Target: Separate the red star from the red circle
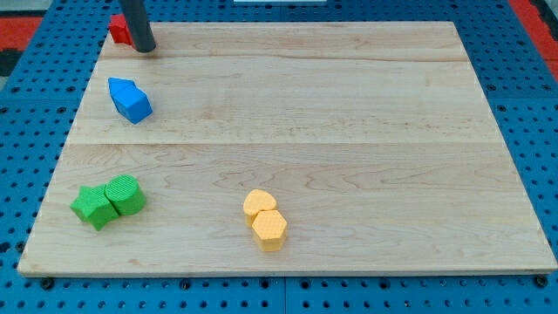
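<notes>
Wooden board (349, 131) fills most of the view, lying on a blue pegboard surface (26, 131).

Green pair near the view's bottom left: green star (92, 206) touching green cylinder-like block (125, 194).

Blue block (130, 99), irregular shape, upper left.

Yellow pair at bottom centre: yellow heart-like block (258, 203) touching yellow hexagon (269, 228).

My rod is bare, holding nothing. My tip (144, 49) sits at the board's top left corner, just right of a red block (119, 30), apparently touching it. Rod hides part of it; cannot tell star from circle. Only one red piece visible.
</notes>
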You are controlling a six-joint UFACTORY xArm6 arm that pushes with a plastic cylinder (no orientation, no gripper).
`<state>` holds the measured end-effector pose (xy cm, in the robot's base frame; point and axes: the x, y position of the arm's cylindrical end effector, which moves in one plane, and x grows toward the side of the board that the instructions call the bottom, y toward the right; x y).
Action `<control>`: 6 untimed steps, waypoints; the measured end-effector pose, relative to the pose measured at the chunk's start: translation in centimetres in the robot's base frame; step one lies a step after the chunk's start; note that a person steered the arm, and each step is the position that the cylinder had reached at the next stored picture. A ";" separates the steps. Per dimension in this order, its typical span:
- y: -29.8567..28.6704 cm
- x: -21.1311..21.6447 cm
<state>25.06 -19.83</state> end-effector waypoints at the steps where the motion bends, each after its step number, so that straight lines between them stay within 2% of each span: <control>1: 0.4 0.0; 3: 0.3 1.5; 4: -3.1 2.6; 5: -10.6 2.2; 6: -10.6 1.7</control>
<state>26.73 -30.44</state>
